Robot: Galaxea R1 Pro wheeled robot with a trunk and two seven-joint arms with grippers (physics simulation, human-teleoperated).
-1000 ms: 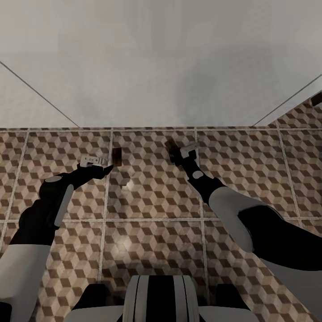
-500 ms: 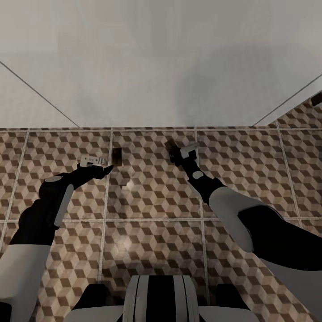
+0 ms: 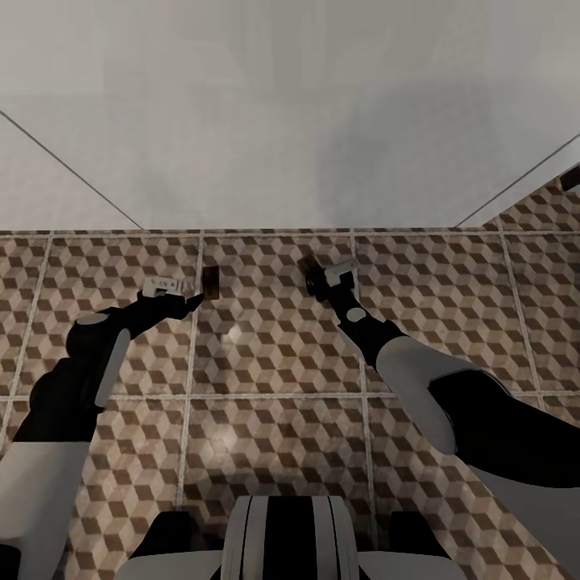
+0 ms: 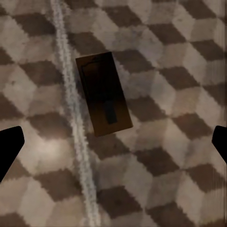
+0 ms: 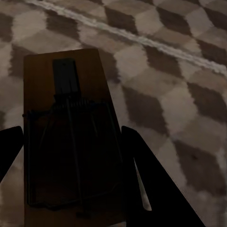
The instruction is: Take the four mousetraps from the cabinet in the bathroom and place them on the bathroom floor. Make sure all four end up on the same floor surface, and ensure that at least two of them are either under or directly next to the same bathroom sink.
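1. Brown wooden traps are the things in hand: one trap (image 3: 211, 283) lies flat on the floor (image 3: 274, 362), just beside the left gripper (image 3: 192, 295), close to the white wall (image 3: 290, 121).
2. In the left wrist view this trap (image 4: 103, 93) rests free on the tiles, touching a grout line (image 4: 71, 109). The jaws stand wide, their dark tips at both edges of the view, holding nothing.
3. The second trap (image 3: 307, 266) is at the right gripper (image 3: 322, 272), also near the wall. In the right wrist view the trap (image 5: 71, 137) sits between the two dark fingers (image 5: 142, 170). The jaws are narrow around it; I judge it is gripped, and I cannot tell if it touches the floor.
4. To do the step well, I think the right arm should lower until the board lies flat, then open slowly and lift straight, so the wire does not catch.
5. The left trap's long axis runs toward the wall, almost along the grout line. The right trap's long axis runs along the fingers.
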